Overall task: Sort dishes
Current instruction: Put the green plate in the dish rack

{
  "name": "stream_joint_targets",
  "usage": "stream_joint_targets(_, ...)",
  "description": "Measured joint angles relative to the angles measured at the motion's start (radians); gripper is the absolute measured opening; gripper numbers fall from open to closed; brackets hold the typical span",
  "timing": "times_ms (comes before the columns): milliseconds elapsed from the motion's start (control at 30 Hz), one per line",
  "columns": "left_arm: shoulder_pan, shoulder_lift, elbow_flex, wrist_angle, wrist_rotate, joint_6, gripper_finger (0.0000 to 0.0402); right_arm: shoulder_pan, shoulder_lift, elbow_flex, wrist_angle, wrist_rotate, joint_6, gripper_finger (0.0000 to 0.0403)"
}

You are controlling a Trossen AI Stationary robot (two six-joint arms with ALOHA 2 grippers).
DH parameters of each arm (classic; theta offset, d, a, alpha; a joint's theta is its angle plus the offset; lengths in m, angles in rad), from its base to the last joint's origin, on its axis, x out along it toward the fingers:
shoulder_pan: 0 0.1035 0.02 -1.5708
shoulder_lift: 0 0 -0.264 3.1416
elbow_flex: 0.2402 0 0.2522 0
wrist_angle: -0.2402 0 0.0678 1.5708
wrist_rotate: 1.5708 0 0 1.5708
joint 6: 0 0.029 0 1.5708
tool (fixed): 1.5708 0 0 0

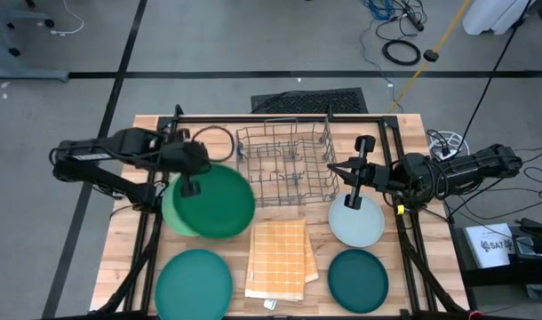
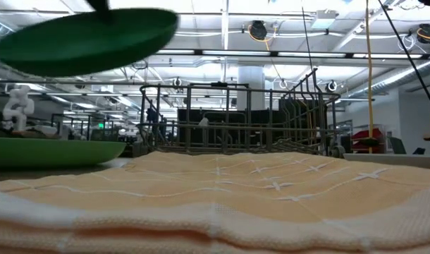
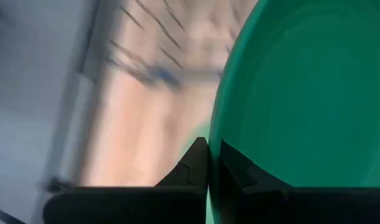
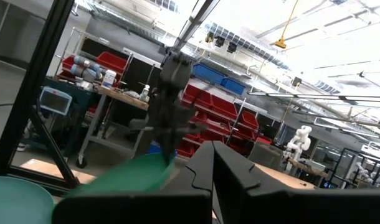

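- Evidently lifted clear for racking: mid green plate (image 1: pixel 219 203) pinched at its rim by left hand (image 1: pixel 190 186), above light green plate (image 1: pixel 176 216).
- Idle, shut empty over pale blue-grey plate (image 1: pixel 357 223): right hand (image 1: pixel 352 201).

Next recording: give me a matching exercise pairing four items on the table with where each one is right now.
Items:
1. mid green plate
2. dark teal plate
3. wire rack
4. checked cloth

Places:
A. at the table's back, between the arms
B. flat on the table near the front right corner
C. lifted off the table, gripped at its rim by the left gripper
D. at the front, between two plates

Pairs: 1-C, 2-B, 3-A, 4-D
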Motion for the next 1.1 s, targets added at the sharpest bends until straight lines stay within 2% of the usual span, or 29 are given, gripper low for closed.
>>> stream_joint_targets(133,0.001,0.0,0.054,0.142,-0.15,0.196,0.0011,0.0,0.0,0.0,0.002,0.0,0.0,0.0)
stream_joint_targets(233,0.001,0.0,0.07,0.322,-0.177,0.409,0.0011,0.001,0.0,0.0,0.002,0.0,0.0,0.0)
stream_joint_targets(400,0.003,0.017,0.07,0.735,-0.162,0.804,0.0011,0.001,-0.003,0.0,0.004,0.0,0.076,0.0)
stream_joint_targets(500,0.033,0.049,0.07,0.901,-0.046,0.939,0.0011,0.001,-0.004,0.0,0.005,0.0,0.138,0.0)
stream_joint_targets(567,0.068,0.075,0.07,0.937,0.053,0.978,0.0011,0.001,-0.006,0.0,0.006,0.0,0.165,0.0)
stream_joint_targets(800,0.237,0.189,0.07,0.898,0.216,0.996,0.0011,0.001,-0.006,0.0,-0.011,0.0,0.187,0.0)
stream_joint_targets(1000,0.416,0.239,0.07,0.846,0.477,1.009,0.0011,0.001,-0.006,0.0,-0.075,0.0,0.179,0.0)
stream_joint_targets(1100,0.505,0.251,0.07,0.836,0.6,1.045,0.0011,-0.011,-0.006,0.0,-0.121,0.001,0.126,0.0)
